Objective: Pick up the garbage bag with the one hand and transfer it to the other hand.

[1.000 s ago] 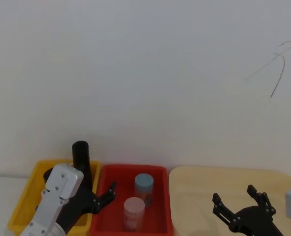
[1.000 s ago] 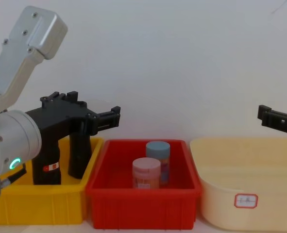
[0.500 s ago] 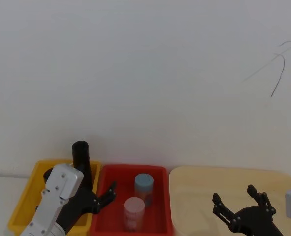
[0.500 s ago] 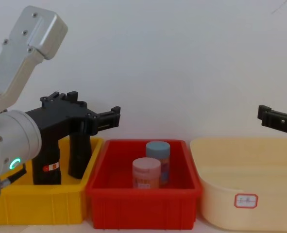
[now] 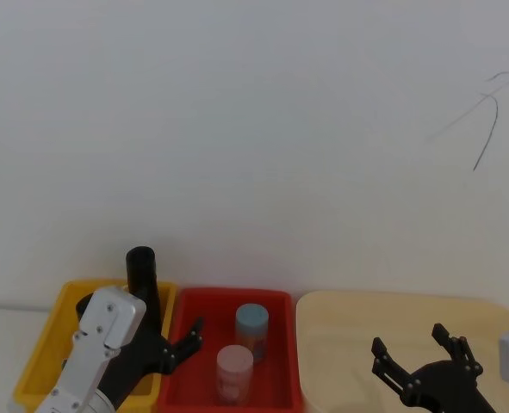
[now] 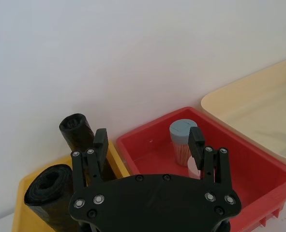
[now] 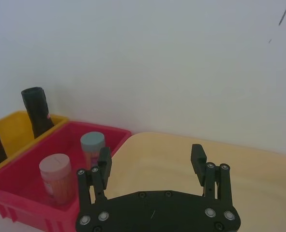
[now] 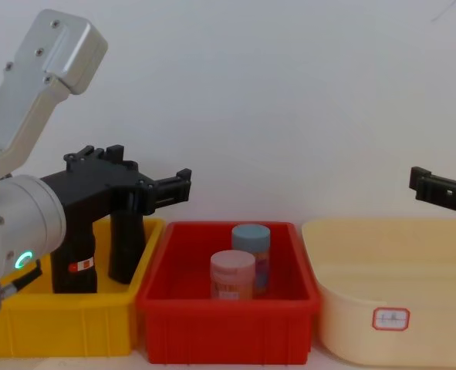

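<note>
Just below left jaws: garbage bag (image 8: 76, 279)

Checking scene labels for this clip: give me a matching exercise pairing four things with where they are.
Things: 1 garbage bag; 2 blue-capped jar; 3 left gripper; 4 right gripper.
Places: A over the cream tub; B in the red bin; C above where the yellow bin meets the red one; D in the yellow bin.
Pairs: 1-D, 2-B, 3-C, 4-A.
</note>
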You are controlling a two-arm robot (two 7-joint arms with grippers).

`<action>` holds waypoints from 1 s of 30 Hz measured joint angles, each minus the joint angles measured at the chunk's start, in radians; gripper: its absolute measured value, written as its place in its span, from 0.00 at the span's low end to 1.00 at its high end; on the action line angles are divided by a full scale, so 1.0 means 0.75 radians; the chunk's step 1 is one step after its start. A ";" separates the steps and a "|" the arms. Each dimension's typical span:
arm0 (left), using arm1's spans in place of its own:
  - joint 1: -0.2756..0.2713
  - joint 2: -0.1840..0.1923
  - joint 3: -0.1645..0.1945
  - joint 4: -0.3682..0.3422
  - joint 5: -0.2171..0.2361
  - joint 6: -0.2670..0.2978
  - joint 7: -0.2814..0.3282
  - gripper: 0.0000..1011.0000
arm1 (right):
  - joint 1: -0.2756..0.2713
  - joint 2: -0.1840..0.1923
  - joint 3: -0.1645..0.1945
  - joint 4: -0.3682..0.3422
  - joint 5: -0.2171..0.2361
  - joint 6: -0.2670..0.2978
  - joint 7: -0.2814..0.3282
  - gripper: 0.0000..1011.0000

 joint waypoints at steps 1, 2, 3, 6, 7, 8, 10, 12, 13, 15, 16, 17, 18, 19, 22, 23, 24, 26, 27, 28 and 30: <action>0.000 0.000 0.000 0.000 0.000 0.000 0.000 0.99 | 0.000 0.000 0.000 0.000 0.000 0.000 0.000 0.99; 0.000 0.000 0.000 0.000 0.000 0.000 0.000 0.99 | 0.000 0.000 0.000 0.000 0.000 0.000 0.000 0.99; 0.000 0.000 0.000 0.000 0.000 0.000 0.000 0.99 | 0.000 0.000 0.000 0.000 0.000 0.000 0.000 0.99; 0.000 0.000 0.000 0.000 0.000 0.000 0.000 0.99 | 0.000 0.000 0.000 0.000 0.000 0.000 0.000 0.99; 0.000 0.000 0.000 0.000 0.000 0.000 0.000 0.99 | 0.000 0.000 0.000 0.000 0.000 0.000 0.000 0.99; 0.000 0.000 0.000 0.000 0.000 0.000 0.000 0.99 | 0.000 0.000 0.000 0.000 0.000 0.000 0.000 0.99; 0.000 0.000 0.000 0.000 0.000 0.000 0.000 0.99 | 0.000 0.000 0.000 0.000 0.000 0.000 0.000 0.99; 0.000 0.000 0.000 0.000 0.000 0.000 0.000 0.99 | 0.000 0.000 0.000 0.000 0.000 0.000 0.000 0.99; 0.000 0.000 0.000 0.000 0.000 0.000 0.000 0.99 | 0.000 0.000 0.000 0.000 0.000 0.000 0.000 0.99; 0.000 0.000 0.000 0.000 0.000 0.000 0.000 0.99 | 0.000 0.000 0.000 0.000 0.000 0.000 0.000 0.99; 0.000 0.000 0.000 0.000 0.000 0.000 0.000 0.99 | 0.000 0.000 0.000 0.000 0.000 0.000 0.000 0.99; 0.000 0.000 0.000 0.000 0.000 0.000 0.000 0.99 | 0.000 0.000 0.000 0.000 0.000 0.000 0.000 0.99; 0.000 0.000 0.000 0.000 0.000 0.000 0.000 0.99 | 0.000 0.000 0.000 0.000 0.000 0.000 0.000 0.99; 0.000 0.000 0.000 0.000 0.000 0.000 0.000 0.99 | 0.000 0.000 0.000 0.000 0.000 0.000 0.000 0.99; 0.000 0.000 0.000 0.000 0.000 0.000 0.000 0.99 | 0.000 0.000 0.000 0.000 0.000 0.000 0.000 0.99; 0.000 0.000 0.000 0.000 0.000 0.000 0.000 0.99 | 0.000 0.000 0.000 0.000 0.000 0.000 0.000 0.99; 0.000 0.000 0.000 0.000 0.000 0.000 0.000 0.99 | 0.000 0.000 0.000 0.000 0.000 0.000 0.000 0.99; 0.000 0.000 0.000 0.000 0.000 0.000 0.000 0.99 | 0.000 0.000 0.000 0.000 0.000 0.000 0.000 0.99; 0.000 0.000 0.000 0.000 0.000 0.000 0.000 0.99 | 0.000 0.000 0.000 0.000 0.000 0.000 0.000 0.99; 0.000 0.000 0.000 0.000 0.000 0.000 0.000 0.99 | 0.000 0.000 0.000 0.000 0.000 0.000 0.000 0.99; 0.000 0.000 0.000 0.000 0.000 0.000 0.000 0.99 | 0.000 0.000 0.000 0.000 0.000 0.000 0.000 0.99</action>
